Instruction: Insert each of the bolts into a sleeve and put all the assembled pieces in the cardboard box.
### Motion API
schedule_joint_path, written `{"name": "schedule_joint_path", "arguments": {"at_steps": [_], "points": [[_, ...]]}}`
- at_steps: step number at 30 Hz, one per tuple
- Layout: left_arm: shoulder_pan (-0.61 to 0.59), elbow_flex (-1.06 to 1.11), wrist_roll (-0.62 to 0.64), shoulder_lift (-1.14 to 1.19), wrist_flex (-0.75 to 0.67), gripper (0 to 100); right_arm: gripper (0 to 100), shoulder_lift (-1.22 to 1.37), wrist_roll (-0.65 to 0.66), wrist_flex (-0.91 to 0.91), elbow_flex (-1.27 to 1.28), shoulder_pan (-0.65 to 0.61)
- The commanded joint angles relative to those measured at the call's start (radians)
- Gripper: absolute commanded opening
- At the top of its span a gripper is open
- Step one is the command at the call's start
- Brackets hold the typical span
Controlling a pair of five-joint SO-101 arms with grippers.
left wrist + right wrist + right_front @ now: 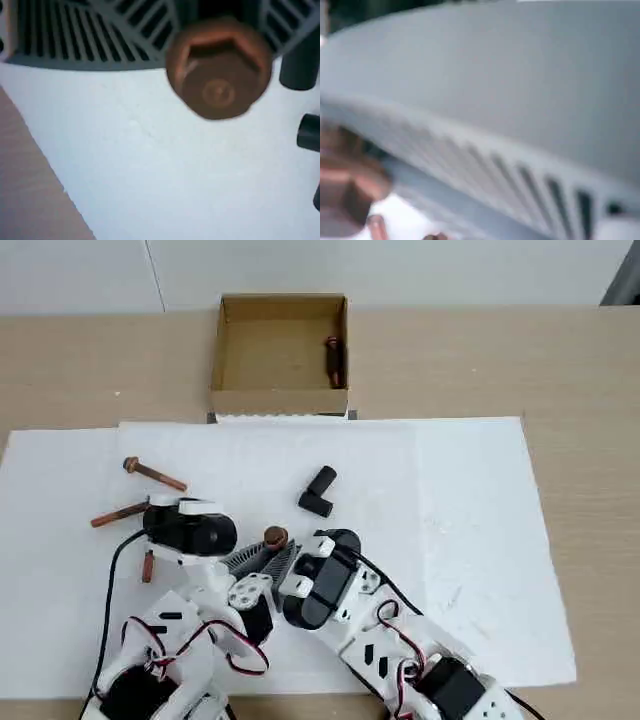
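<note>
A copper bolt [275, 537] stands near the middle of the white sheet, between the two grippers. My left gripper [262, 558] appears shut on it; in the left wrist view its hex head [217, 70] sits against the grey ribbed fingers [75, 35]. My right gripper [295, 565] comes in from the right, close beside the bolt. The right wrist view has a ribbed grey surface [510, 165] up close and the bolt [347, 185] at the edge. Two black sleeves [318, 490] lie just beyond, seen also in the left wrist view [300, 65].
The cardboard box [280, 400] stands at the sheet's far edge with one assembled piece [334, 360] by its right wall. Three loose bolts lie at the left: one [155, 473], another [120, 513], and a short one [148, 565] beside the left arm.
</note>
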Motion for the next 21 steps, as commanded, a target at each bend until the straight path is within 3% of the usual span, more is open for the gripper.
{"name": "schedule_joint_path", "arguments": {"at_steps": [1, 4, 9, 21], "points": [[0.003, -0.002, -0.015, -0.003, 0.002, 1, 0.2, -0.005, 0.008, -0.028, -0.009, -0.010], [-0.003, -0.001, -0.023, -0.003, -0.021, 4, 0.2, -0.005, 0.008, -0.028, -0.009, -0.010], [-0.046, 0.001, -0.057, -0.003, -0.017, 21, 0.2, -0.005, 0.005, -0.028, -0.009, -0.010], [-0.114, -0.033, -0.057, -0.003, -0.021, 21, 0.2, -0.005, 0.003, -0.022, -0.008, -0.010]]}}
